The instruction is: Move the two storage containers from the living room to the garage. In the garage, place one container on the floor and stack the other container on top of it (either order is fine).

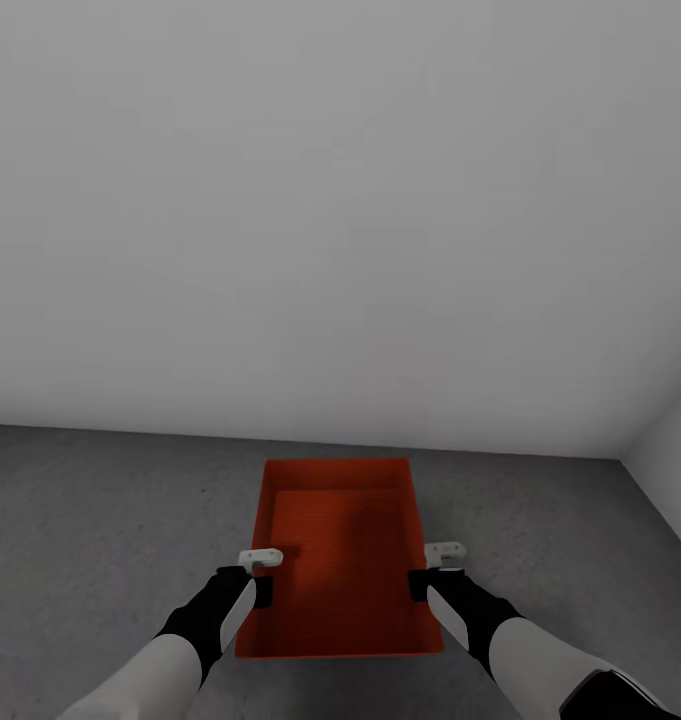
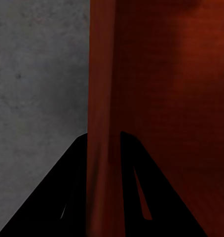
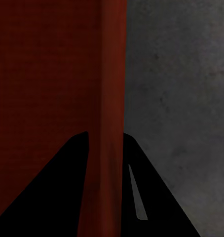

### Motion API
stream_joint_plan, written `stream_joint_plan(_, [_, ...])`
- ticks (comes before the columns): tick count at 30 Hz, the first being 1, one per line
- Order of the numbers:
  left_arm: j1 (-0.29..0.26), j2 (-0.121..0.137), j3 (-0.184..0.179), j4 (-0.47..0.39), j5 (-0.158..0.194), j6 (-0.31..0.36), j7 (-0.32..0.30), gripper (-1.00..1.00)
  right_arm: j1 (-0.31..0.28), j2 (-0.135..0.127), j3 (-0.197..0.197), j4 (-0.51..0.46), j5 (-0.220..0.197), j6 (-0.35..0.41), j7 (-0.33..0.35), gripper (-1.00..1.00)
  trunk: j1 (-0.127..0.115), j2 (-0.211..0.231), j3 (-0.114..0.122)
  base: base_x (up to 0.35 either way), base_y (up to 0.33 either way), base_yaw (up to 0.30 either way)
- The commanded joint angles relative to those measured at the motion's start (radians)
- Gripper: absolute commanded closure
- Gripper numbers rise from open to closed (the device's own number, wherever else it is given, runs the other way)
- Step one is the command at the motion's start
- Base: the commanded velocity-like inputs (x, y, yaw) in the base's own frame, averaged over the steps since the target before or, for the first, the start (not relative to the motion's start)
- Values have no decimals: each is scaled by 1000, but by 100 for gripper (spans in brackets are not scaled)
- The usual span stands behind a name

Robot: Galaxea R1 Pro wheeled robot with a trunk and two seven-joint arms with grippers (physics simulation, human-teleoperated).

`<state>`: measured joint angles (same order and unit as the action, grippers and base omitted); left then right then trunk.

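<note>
Both tools point(image 1: 263, 573) point(image 1: 432, 567) pinching ribbed orange bin point(image 1: 340, 560) over speckled concrete point(image 1: 100, 520).

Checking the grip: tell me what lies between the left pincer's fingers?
The storage container's side wall runs between the left pincer's fingers, in the left wrist view.

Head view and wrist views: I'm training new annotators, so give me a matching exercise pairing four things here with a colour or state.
Column one:
1. storage container
2. floor
3. wall
4. left gripper

Column two:
A. plain grey-white
B. astride a container side wall
C. orange-red, open-topped
D. dark grey, speckled

Pairs: 1-C, 2-D, 3-A, 4-B. In the left wrist view the fingers straddle the wall; the right gripper does likewise on the opposite side.
</note>
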<state>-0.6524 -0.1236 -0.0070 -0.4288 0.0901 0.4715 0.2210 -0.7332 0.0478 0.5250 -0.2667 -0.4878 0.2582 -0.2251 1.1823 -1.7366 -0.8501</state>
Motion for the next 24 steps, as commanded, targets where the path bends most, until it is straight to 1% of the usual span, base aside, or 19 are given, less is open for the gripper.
stream_joint_plan(1, [-1, 43, 12, -4, -19, 9, 11, 100, 0, -2, 24, 12, -2, 6, -10, 100, 0, 0, -1, 0, 0, 0])
stream_joint_plan(4, [-1, 43, 11, -4, -18, 9, 10, 100, 0, -2, 24, 12, -2, 6, -10, 100, 0, 0, -1, 0, 0, 0])
stream_joint_plan(14, [-1, 43, 11, -4, -19, 9, 10, 100, 0, -2, 24, 12, -2, 6, -10, 100, 38, -70, -32, 0, 0, 0])
stream_joint_plan(20, [-1, 42, 11, -4, -18, 9, 10, 100, 0, -2, 24, 12, -2, 6, -10, 100, 38, -70, -32, 0, 0, 0])
stream_joint_plan(24, [-1, 43, 12, -4, -18, 9, 10, 100, 0, -2, 24, 12, -2, 6, -10, 100, 54, -98, -45, 0, 0, 0])
